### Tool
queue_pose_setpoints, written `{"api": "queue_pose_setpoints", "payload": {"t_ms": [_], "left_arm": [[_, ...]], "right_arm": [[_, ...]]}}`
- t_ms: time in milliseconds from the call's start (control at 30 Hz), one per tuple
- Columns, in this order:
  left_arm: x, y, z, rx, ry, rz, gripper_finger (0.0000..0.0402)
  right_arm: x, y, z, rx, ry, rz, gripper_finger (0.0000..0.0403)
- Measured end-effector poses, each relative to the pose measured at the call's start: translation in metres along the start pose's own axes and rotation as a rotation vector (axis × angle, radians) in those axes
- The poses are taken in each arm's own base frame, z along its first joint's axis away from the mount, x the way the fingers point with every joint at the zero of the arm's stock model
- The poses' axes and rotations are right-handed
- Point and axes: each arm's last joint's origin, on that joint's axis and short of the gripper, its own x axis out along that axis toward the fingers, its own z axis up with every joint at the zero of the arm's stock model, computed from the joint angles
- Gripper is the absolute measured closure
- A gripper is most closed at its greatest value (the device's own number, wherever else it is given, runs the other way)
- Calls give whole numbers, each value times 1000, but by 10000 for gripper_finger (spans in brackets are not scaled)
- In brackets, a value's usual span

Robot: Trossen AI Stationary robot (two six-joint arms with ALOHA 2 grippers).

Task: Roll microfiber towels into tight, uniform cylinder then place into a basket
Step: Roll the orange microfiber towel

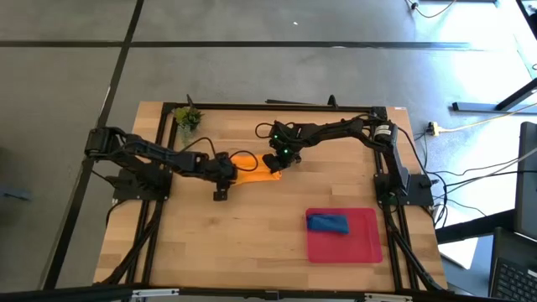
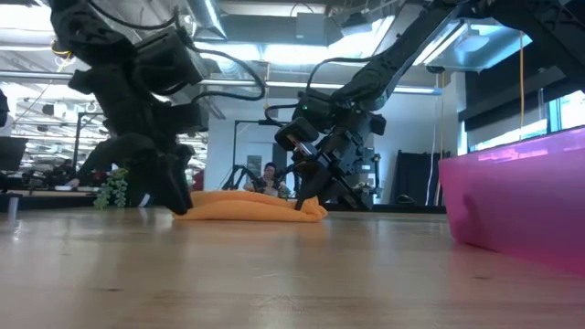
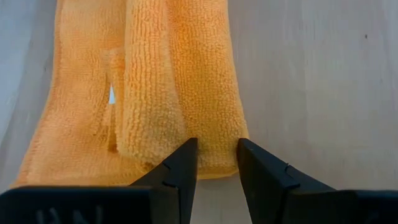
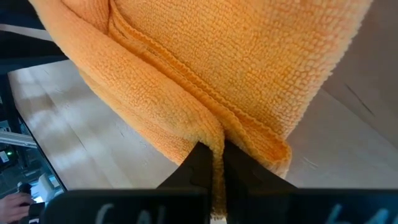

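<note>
Risk: right gripper point(image 4: 212, 163) pinches only a thin fold of the orange towel point(image 1: 254, 170) mid-table; left gripper point(image 3: 213, 163), fingers parted, holds nothing, so the roll may slip loose.

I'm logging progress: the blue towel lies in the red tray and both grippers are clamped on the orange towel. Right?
Not quite. Only the right gripper is clamped on the orange towel; the left wrist view shows the left gripper open at its edge. The blue towel does lie in the tray.
</note>
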Motion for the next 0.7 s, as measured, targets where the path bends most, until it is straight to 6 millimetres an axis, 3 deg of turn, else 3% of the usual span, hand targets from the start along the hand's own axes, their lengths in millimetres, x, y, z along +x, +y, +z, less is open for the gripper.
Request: {"api": "queue_pose_setpoints", "payload": {"t_ms": [467, 700], "left_arm": [[4, -1, -11, -19, -34, 13, 295], [4, 0, -11, -18, -29, 26, 338]], "right_arm": [[0, 0, 0, 3, 0, 0, 389], [0, 0, 0, 8, 4, 5, 389]]}}
